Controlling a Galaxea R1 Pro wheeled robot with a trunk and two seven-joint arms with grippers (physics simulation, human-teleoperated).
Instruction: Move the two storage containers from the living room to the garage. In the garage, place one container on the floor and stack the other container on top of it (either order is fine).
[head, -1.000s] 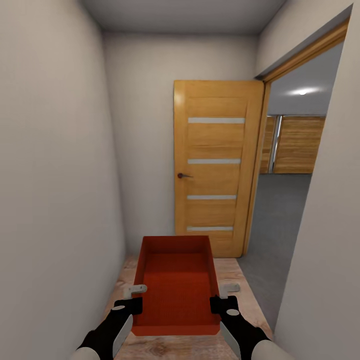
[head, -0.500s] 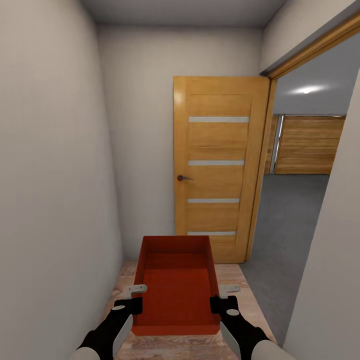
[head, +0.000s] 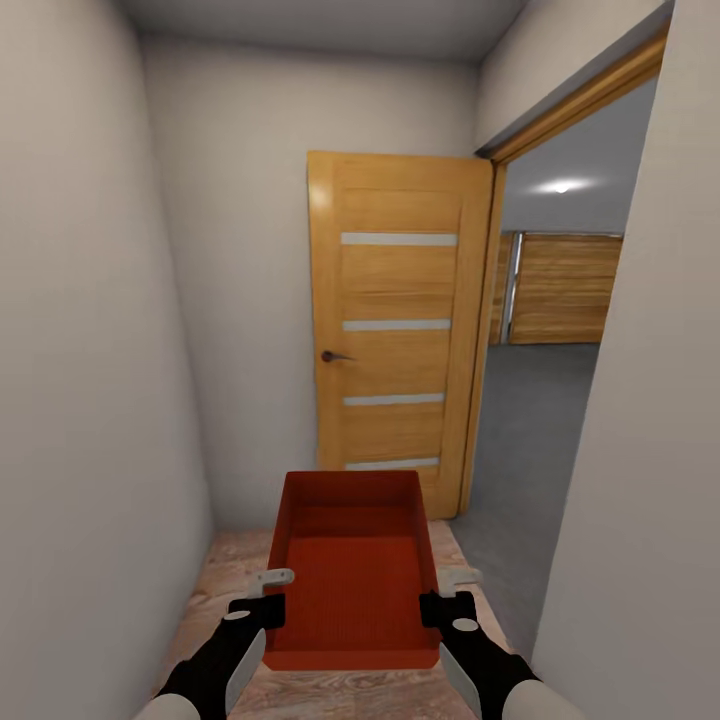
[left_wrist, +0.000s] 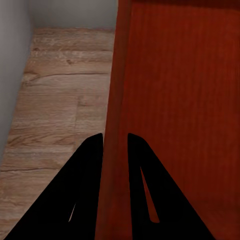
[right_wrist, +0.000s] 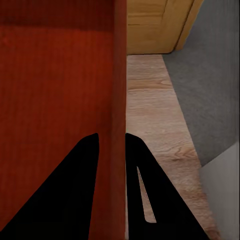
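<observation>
While you roll through the narrow hallway with its plain white walls (head: 90, 330), the widest thing ahead is the doorway on your right, where a dark grey concrete floor (head: 530, 420) runs back to a wood-panelled wall; judged from that surface, this is likely the garage you are heading for. Next in size, the orange wooden door with pale horizontal strips (head: 395, 330) stands swung open against the far wall beside that opening, which leaves the passage free. Under you lies light wood plank flooring (head: 215, 575), meeting the grey concrete at the threshold. You carry one orange-red ribbed plastic storage container (head: 352, 570) out in front of your trunk, open side up and roughly level, well clear of both walls, so it should pass the frame without catching. Your left tool (left_wrist: 115, 140) pinches the container's left side wall, one finger inside and one outside, and your right tool (right_wrist: 112, 139) clamps the opposite wall the same way; holding both long sides keeps the shallow bin from tipping as the base turns. My guess is you need to swing further right before advancing.
</observation>
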